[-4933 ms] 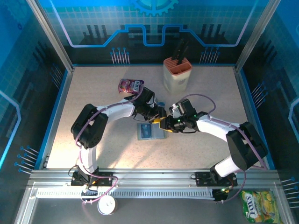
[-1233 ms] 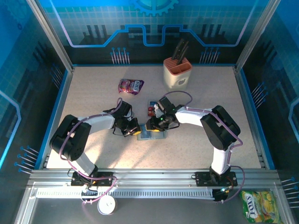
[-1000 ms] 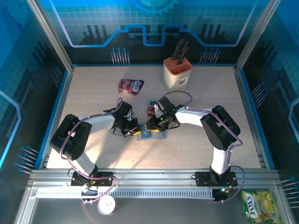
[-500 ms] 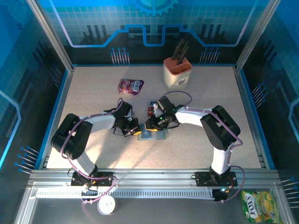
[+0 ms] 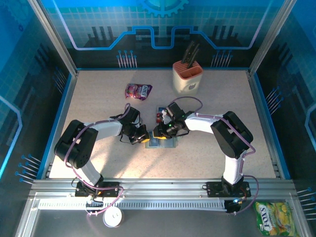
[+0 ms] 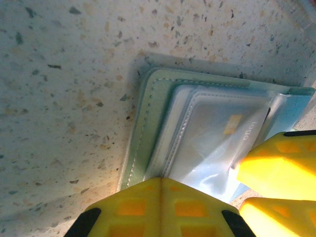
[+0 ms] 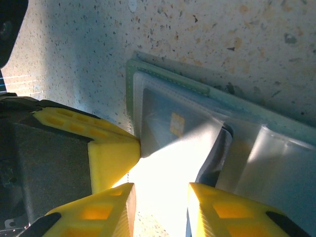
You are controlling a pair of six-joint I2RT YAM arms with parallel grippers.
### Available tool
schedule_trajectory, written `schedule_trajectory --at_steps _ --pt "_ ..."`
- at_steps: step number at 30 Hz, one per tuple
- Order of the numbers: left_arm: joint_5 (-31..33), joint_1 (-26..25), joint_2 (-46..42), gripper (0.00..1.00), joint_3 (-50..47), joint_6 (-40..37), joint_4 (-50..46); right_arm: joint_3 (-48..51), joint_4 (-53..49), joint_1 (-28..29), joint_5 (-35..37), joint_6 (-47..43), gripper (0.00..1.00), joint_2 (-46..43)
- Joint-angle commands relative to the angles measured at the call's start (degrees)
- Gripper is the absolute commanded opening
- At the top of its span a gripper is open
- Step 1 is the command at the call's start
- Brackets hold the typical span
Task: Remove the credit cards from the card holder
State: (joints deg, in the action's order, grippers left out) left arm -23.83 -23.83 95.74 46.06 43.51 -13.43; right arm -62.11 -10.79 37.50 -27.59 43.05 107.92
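The sage-green card holder (image 5: 166, 144) lies open on the table between both grippers. My left gripper (image 5: 143, 138) is shut, and its joined tips (image 6: 161, 180) press on the holder's left edge (image 6: 148, 123). A blue credit card (image 7: 168, 118) with a gold chip sits in the clear sleeve (image 6: 222, 133). My right gripper (image 7: 159, 207) hangs low over that card with its jaws apart on either side of the card's end. Glare hides any contact. Two credit cards, a red one (image 5: 159, 117) and a blue one (image 5: 161, 109), lie loose just behind the holder.
A purple snack pouch (image 5: 138, 90) lies at the back left. A beige knife block (image 5: 187, 78) stands at the back centre. The right gripper's yellow fingers (image 6: 281, 163) crowd the left wrist view. A green snack bag (image 5: 275, 218) lies outside the frame at the near right.
The right gripper has edged slightly left over the holder. The left arm has moved left and come down, and the holder has stayed put.
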Motion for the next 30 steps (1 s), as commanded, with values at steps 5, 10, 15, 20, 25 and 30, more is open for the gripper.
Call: schedule_trajectory --at_steps 5,10,15,20,25,30 --pt "1.6 -0.1 1.6 0.00 0.1 -0.7 -2.7 -0.9 -3.4 0.8 1.9 0.2 0.36 0.4" --pt "1.7 -0.1 1.6 0.00 0.0 -0.7 -2.7 -1.1 -1.0 1.9 0.1 1.7 0.36 1.1" --pt "1.7 -0.1 1.3 0.00 -0.2 -0.7 -2.7 -0.1 2.6 2.2 -1.4 3.8 0.35 1.2" --pt "1.8 -0.2 1.2 0.00 -0.4 -0.8 -2.7 0.1 1.1 2.1 -0.1 3.2 0.35 1.3" --pt "1.9 -0.2 0.8 0.00 -0.5 -0.7 -2.7 -0.3 -3.5 2.1 3.1 0.9 0.35 0.8" --pt "2.0 -0.1 0.9 0.00 -0.5 -0.7 -2.6 -1.7 -7.7 2.1 5.8 -1.5 0.35 -0.3"
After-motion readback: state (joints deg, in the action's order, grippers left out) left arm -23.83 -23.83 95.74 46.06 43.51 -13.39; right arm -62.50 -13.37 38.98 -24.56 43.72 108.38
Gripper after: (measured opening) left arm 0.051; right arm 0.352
